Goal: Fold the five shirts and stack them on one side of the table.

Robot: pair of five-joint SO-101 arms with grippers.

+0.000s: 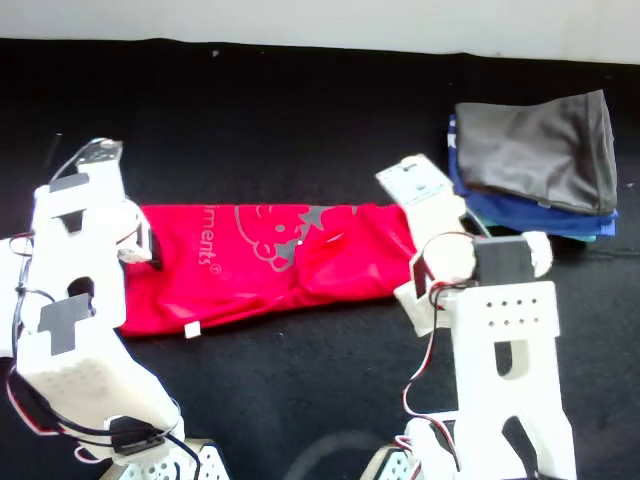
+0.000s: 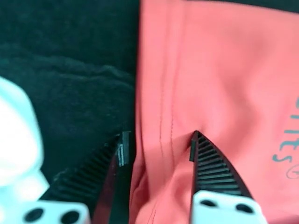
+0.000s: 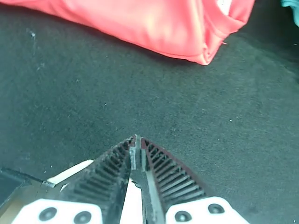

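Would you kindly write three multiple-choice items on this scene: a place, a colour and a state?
1. Where is the stack of folded shirts? A on a chair; B on the table, beyond the right arm; C in a basket.
2. What colour is the stack's top shirt? A grey; B white; C yellow.
3. How do the right gripper's jaws stand? A wide open; B clamped on a sleeve; C shut over bare table.
Answers: B, the high view shows it past the right arm; A, grey fabric lies uppermost; C, the jaws meet with black table below.
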